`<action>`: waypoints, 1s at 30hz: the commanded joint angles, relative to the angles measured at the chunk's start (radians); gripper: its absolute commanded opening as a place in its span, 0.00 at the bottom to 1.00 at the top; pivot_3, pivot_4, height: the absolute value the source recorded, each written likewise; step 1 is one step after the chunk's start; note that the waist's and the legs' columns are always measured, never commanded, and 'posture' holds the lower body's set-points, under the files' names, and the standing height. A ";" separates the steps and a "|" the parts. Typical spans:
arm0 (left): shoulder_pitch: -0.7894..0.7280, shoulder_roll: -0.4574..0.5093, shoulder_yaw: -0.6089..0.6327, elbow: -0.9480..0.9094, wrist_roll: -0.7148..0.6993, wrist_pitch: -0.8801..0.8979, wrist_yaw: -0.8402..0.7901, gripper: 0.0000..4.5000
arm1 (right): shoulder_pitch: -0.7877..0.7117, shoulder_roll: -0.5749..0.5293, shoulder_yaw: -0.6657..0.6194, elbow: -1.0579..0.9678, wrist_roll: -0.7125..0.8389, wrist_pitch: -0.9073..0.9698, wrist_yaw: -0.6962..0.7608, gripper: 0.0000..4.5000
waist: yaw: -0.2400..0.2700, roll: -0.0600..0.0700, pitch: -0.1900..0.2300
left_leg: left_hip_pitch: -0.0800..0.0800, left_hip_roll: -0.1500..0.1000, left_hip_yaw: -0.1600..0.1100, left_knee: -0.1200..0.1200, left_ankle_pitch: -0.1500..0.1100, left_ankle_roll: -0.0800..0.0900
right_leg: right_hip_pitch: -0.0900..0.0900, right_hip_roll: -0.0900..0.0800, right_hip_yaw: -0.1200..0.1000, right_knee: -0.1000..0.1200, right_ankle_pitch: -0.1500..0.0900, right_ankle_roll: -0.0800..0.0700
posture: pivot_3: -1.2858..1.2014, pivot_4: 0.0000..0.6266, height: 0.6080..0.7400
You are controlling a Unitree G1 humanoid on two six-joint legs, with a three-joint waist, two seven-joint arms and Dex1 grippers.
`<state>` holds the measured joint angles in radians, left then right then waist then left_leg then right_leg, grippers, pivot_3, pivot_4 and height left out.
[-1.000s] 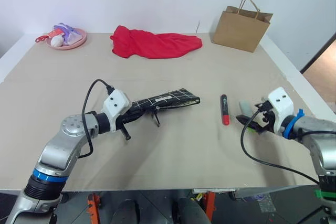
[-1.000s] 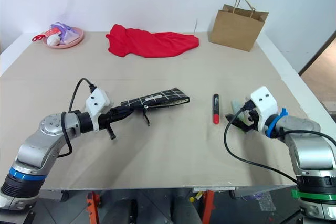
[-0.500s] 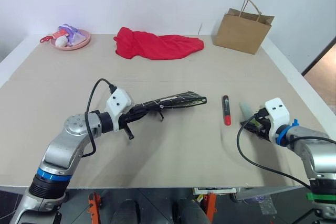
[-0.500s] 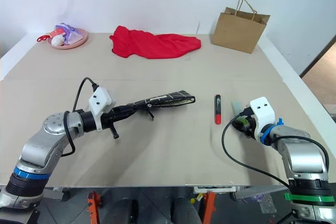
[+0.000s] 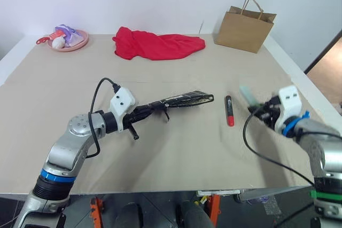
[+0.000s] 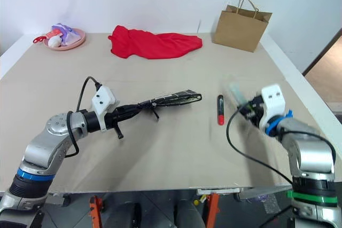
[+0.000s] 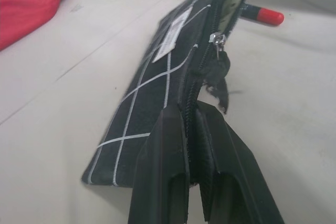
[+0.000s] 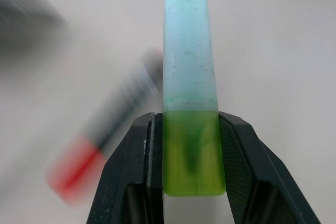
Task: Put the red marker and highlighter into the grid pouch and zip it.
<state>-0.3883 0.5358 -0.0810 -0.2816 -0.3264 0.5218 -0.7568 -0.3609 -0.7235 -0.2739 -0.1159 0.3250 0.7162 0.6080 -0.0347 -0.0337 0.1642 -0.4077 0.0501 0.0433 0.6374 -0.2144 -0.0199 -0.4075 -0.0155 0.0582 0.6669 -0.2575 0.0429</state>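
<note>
A black grid pouch (image 7: 157, 77) lined in white, a pale mint, green-capped highlighter (image 8: 190, 103) and a black, red-ended marker (image 5: 228, 111) are being shown.

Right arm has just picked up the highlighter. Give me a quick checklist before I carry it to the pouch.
1. Highlighter clamped in the right gripper by its green cap end, pale body pointing out: ok.
2. Highlighter lifted off the table: ok.
3. Left gripper shut on the zipper edge of the grid pouch, holding it up on edge: ok.
4. Pouch mouth open at the far end: ok; wide enough for the highlighter: cannot tell.
5. Red marker lies on the table between the pouch and the right gripper, under the likely path: pass above it.
6. Pouch not zipped shut: ok.
</note>
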 commanded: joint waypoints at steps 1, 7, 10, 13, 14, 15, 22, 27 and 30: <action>-0.018 0.001 0.006 -0.019 -0.013 -0.001 -0.008 0.00 | -0.046 -0.161 0.047 -0.196 0.083 -0.083 0.256 0.25 | 0.003 0.001 0.001 | 0.000 0.000 0.000 -0.001 0.000 0.000 | 0.000 0.000 -0.001 0.000 -0.001 0.000 | 0.52 0.24 1.00; -0.014 -0.004 0.004 -0.022 -0.014 0.001 -0.008 0.00 | 0.020 -0.317 0.189 -0.214 -0.024 -0.226 0.402 0.25 | 0.013 -0.001 0.000 | -0.003 0.000 -0.003 -0.001 -0.004 0.002 | 0.000 -0.001 -0.005 -0.001 -0.003 -0.005 | 0.52 0.24 1.00; -0.010 -0.009 -0.004 -0.024 -0.014 0.002 -0.009 0.00 | 0.019 -0.326 0.234 -0.194 -0.072 -0.274 0.411 0.25 | 0.013 -0.001 0.000 | -0.004 -0.002 -0.003 -0.001 -0.004 0.002 | -0.001 -0.004 -0.003 -0.001 -0.003 -0.005 | 0.52 0.24 1.00; -0.010 -0.010 -0.010 -0.025 -0.011 0.000 -0.012 0.00 | 0.005 -0.309 0.258 -0.174 -0.095 -0.296 0.408 0.25 | 0.012 -0.001 0.000 | -0.003 -0.002 -0.003 0.000 -0.004 0.002 | 0.000 -0.004 -0.003 -0.001 -0.003 -0.003 | 0.52 0.24 1.00; -0.011 -0.008 -0.012 -0.025 -0.011 -0.001 -0.014 0.00 | 0.000 -0.304 0.262 -0.168 -0.099 -0.301 0.407 0.25 | 0.012 -0.001 0.000 | -0.003 -0.002 -0.003 0.000 -0.004 0.002 | 0.000 -0.004 -0.003 -0.001 -0.003 -0.002 | 0.52 0.24 1.00; -0.011 -0.007 -0.013 -0.025 -0.010 -0.002 -0.015 0.00 | -0.005 -0.300 0.264 -0.163 -0.100 -0.305 0.406 0.25 | 0.012 -0.001 0.000 | -0.003 -0.002 -0.002 0.000 -0.003 0.002 | 0.000 -0.004 -0.003 -0.001 -0.003 -0.002 | 0.52 0.24 1.00; -0.018 -0.007 -0.019 -0.018 -0.009 -0.005 -0.019 0.00 | 0.003 -0.291 0.211 -0.187 -0.033 -0.292 0.436 0.25 | 0.012 -0.001 0.000 | -0.003 -0.002 -0.003 0.000 -0.003 0.002 | 0.000 -0.003 -0.004 -0.001 -0.003 -0.003 | 0.52 0.24 1.00; -0.021 -0.008 -0.025 -0.014 -0.006 -0.009 -0.021 0.00 | 0.018 -0.293 0.160 -0.240 0.074 -0.224 0.471 0.25 | 0.012 -0.001 0.000 | -0.003 -0.002 -0.003 0.000 -0.003 0.002 | 0.000 -0.003 -0.004 -0.001 -0.001 -0.005 | 0.52 0.24 1.00; -0.023 -0.007 -0.026 -0.012 -0.006 -0.011 -0.023 0.00 | 0.035 -0.302 0.158 -0.245 0.079 -0.224 0.480 0.25 | 0.013 -0.001 0.000 | -0.003 -0.002 -0.003 0.001 -0.003 0.002 | 0.001 -0.003 -0.004 -0.001 -0.001 -0.005 | 0.52 0.24 1.00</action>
<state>-0.3894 0.5271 -0.1134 -0.2814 -0.3313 0.5285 -0.7735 -0.3333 -1.0075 -0.0793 -0.3317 0.3882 0.4913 1.0754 -0.0220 -0.0350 0.1642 -0.4107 0.0480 0.0406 0.6381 -0.2177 -0.0180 -0.4069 -0.0187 0.0544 0.6661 -0.2587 0.0376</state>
